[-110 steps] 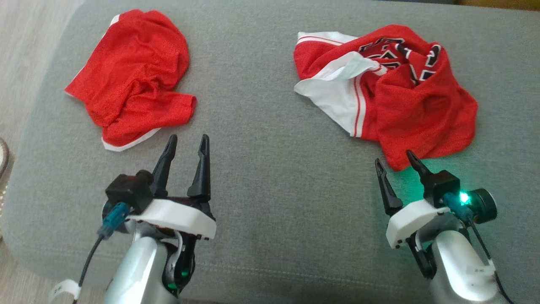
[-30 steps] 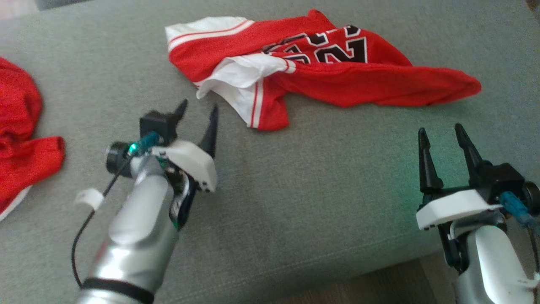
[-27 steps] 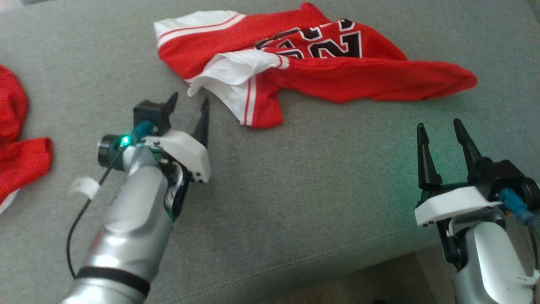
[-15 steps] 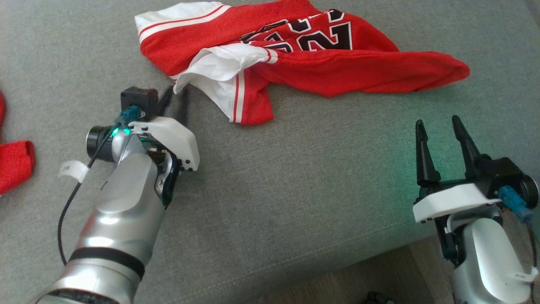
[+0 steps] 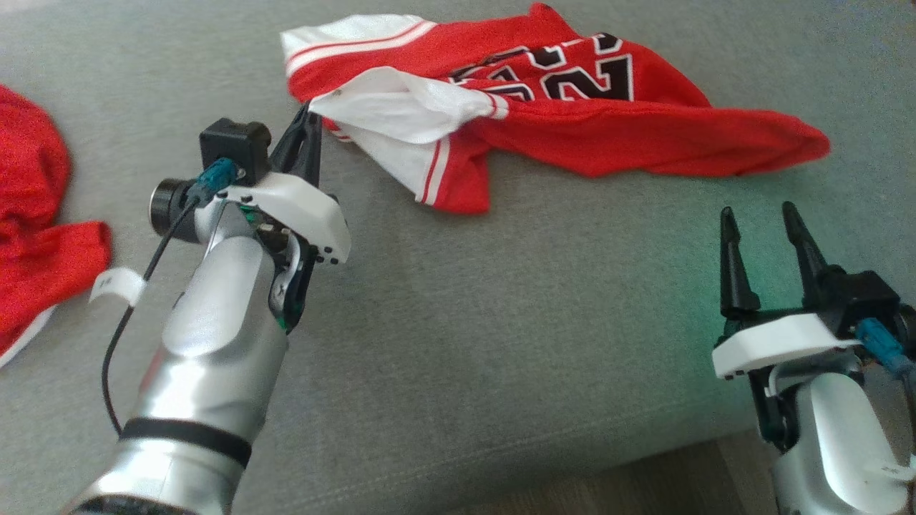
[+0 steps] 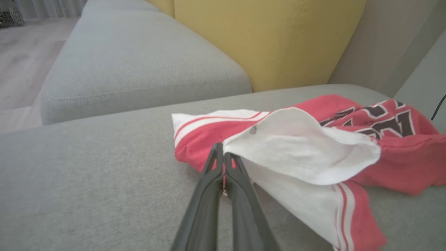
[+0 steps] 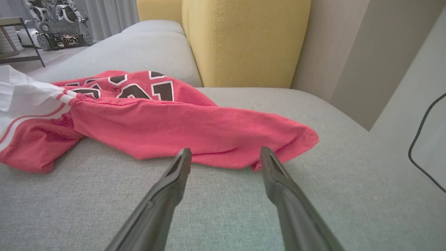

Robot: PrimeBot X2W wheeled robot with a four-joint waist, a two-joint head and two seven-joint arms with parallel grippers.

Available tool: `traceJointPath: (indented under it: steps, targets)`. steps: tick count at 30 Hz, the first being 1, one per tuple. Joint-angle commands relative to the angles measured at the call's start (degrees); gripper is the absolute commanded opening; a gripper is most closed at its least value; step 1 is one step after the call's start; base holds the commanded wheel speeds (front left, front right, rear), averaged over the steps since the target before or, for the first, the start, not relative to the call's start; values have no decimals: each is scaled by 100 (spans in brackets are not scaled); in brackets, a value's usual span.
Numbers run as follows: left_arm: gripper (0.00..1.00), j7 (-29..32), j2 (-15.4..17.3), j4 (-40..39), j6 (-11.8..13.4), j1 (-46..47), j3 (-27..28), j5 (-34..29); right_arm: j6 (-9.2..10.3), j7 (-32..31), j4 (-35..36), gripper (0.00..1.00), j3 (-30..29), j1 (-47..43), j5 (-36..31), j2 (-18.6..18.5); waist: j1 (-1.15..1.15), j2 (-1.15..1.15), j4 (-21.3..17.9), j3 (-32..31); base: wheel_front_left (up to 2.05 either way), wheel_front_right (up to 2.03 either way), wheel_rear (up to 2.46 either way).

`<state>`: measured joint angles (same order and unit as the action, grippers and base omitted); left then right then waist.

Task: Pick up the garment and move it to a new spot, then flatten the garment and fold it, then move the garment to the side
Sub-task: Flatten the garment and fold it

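Observation:
The garment point(image 5: 608, 136) is a red jersey with white striped trim and black numbers, lying crumpled and stretched sideways on the grey sofa seat point(image 5: 501, 322). My left gripper point(image 5: 309, 114) is shut on the white edge at its left end, and that white flap point(image 6: 303, 150) stands raised off the cushion. In the left wrist view the left gripper point(image 6: 221, 157) has its fingers pressed together with cloth pinched at the tips. My right gripper point(image 5: 758, 218) is open near the seat's front right, a little short of the garment's red right end point(image 7: 181, 125), with nothing between the fingers point(image 7: 181, 164).
A second red garment point(image 5: 36, 214) lies bunched at the seat's left. A yellow back cushion point(image 6: 261, 38) rises behind the sofa. The seat's front edge and wooden floor point(image 5: 644, 479) are at the lower right. A black cable point(image 7: 418, 146) hangs at the right.
My left gripper reached forward to the garment's white edge and shut on it. The right gripper stayed open. The head camera shifted.

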<state>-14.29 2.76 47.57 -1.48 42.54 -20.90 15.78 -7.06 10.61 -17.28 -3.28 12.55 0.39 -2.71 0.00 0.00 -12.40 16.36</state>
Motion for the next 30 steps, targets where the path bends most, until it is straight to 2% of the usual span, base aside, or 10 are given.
traceJointPath:
  steps: [1, 8, 13, 22, 28, 29, 30]
  targets:
    - [0, -69, 197, -352, 53, -82, 213, -86, -43, 41, 143, 100, 61, 100, -67, -17, 0, 0, 191, -165, 0, 0, 0]
    - [0, -70, 421, -1863, 165, -684, 339, -488, -43, -19, 114, 100, -171, -5, -163, -17, 0, 0, 739, -485, 0, 0, 0]
    - [0, -70, 554, -2520, -21, -1200, 17, -826, -43, -80, 69, 100, -207, -96, -184, -17, 0, 0, 1034, -660, 0, 0, 0]
    - [0, 44, 928, -2329, -179, -2109, -751, -1355, -43, -205, 6, 100, -205, -175, -212, -17, 0, 0, 1175, -810, 0, 0, 0]
    - [1, 154, 997, -2061, -256, -2435, -1048, -1447, -43, -245, -34, 100, -254, -215, -205, -17, 0, 0, 1127, -877, 0, 0, 0]
    - [32, 238, 999, -1968, -273, -2480, -1099, -1453, -43, -250, -41, 100, -255, -225, -204, -17, 0, 0, 1115, -892, 0, 0, 0]
    - [100, 283, 991, -1903, -284, -2504, -1132, -1446, -43, -255, -49, 100, -255, -233, -204, -17, 0, 0, 1102, -904, 0, 0, 0]
